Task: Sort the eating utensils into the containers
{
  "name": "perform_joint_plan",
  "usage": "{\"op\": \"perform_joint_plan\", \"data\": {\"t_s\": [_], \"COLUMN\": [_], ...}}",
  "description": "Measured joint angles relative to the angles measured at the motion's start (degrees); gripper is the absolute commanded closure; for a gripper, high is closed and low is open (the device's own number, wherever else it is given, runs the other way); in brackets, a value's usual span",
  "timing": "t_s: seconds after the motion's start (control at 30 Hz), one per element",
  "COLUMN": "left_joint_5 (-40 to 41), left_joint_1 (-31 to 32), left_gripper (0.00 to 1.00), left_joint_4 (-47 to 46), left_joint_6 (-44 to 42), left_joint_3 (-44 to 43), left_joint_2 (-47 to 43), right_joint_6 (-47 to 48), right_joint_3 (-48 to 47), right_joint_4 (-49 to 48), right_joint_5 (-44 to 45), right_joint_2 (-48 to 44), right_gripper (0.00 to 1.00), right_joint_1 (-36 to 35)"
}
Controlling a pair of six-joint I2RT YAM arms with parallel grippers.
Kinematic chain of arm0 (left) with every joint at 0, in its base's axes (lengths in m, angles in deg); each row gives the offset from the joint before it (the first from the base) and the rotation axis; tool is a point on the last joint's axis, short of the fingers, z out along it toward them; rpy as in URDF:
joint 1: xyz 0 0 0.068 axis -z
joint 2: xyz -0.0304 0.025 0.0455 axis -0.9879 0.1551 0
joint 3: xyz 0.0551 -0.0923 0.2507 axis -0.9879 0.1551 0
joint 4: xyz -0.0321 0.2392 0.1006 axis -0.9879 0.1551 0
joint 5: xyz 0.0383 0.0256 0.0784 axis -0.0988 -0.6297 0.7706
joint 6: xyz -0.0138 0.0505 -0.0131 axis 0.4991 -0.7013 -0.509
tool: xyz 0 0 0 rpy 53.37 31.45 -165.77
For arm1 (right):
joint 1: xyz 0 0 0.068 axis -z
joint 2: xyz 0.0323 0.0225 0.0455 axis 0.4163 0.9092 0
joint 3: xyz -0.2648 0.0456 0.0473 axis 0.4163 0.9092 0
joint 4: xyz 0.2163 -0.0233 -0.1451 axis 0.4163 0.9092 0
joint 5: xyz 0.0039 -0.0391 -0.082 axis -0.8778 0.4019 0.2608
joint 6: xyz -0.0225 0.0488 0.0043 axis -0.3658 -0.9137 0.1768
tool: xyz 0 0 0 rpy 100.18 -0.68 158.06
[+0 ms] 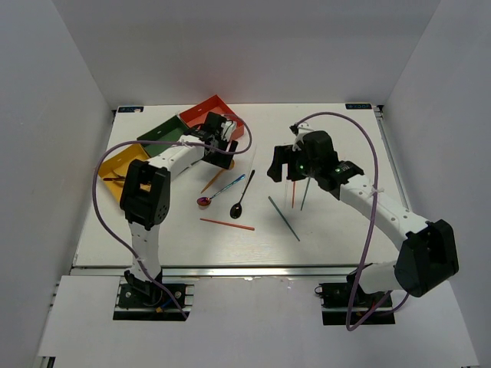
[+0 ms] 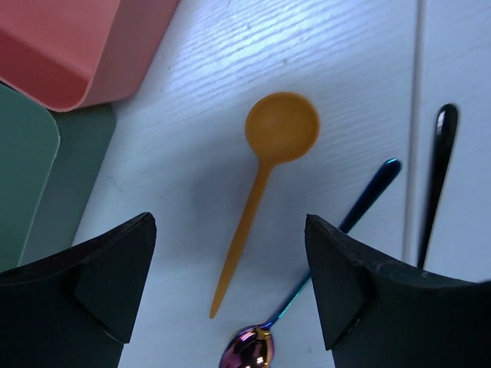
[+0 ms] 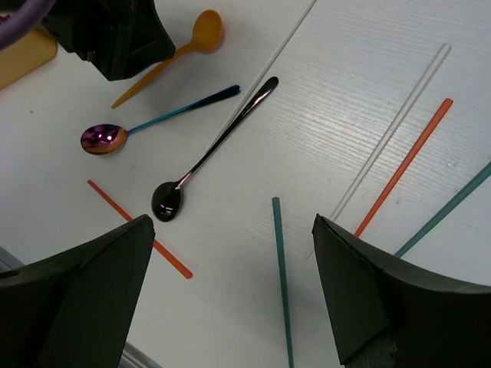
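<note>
My left gripper [image 1: 222, 156] is open and empty, hovering above a gold spoon [image 2: 265, 176] whose handle points between the jaws. An iridescent spoon [image 2: 322, 261] and a black spoon [image 2: 437, 176] lie to its right. My right gripper [image 1: 282, 165] is open and empty above a teal chopstick [image 3: 282, 284]. A red chopstick [image 3: 138, 228] lies to the left of that one. A silver chopstick [image 3: 391, 130], another red [image 3: 404, 165] and another teal one [image 3: 445, 208] lie to the right. The yellow [image 1: 121, 170], dark green [image 1: 165, 132] and red-orange [image 1: 209, 113] boxes stand at the back left.
The yellow box holds a few slim dark pieces I cannot make out. The red-orange box corner [image 2: 69, 46] and the green box edge [image 2: 31, 176] sit close to the left of my left gripper. White walls enclose the table [image 1: 345, 230].
</note>
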Motion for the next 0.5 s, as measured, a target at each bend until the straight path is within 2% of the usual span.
{"op": "perform_joint_plan", "data": {"t_s": [0.13, 0.2, 0.4, 0.5], "left_joint_5": [-0.31, -0.61, -3.13, -3.85], "left_joint_1": [-0.68, -0.74, -0.74, -0.76], "left_gripper": [0.23, 0.31, 0.31, 0.42], "left_joint_4": [0.72, 0.52, 0.50, 0.13], "left_joint_6": [-2.49, -3.13, -3.87, -3.87], "left_joint_3": [0.72, 0.92, 2.03, 2.34], "left_joint_2": [0.94, 1.75, 5.14, 5.07], "right_joint_6": [0.46, 0.66, 1.16, 1.16], "right_joint_3": [0.66, 0.66, 0.66, 0.66], "right_joint_4": [0.00, -0.02, -0.07, -0.09], "right_joint_5": [-0.96, -1.29, -2.23, -2.32], "right_joint_2": [0.00, -0.07, -0.11, -0.11], "right_gripper": [0.12, 0.12, 0.12, 0.12], "right_joint_1": [0.00, 0.00, 0.00, 0.00]}}
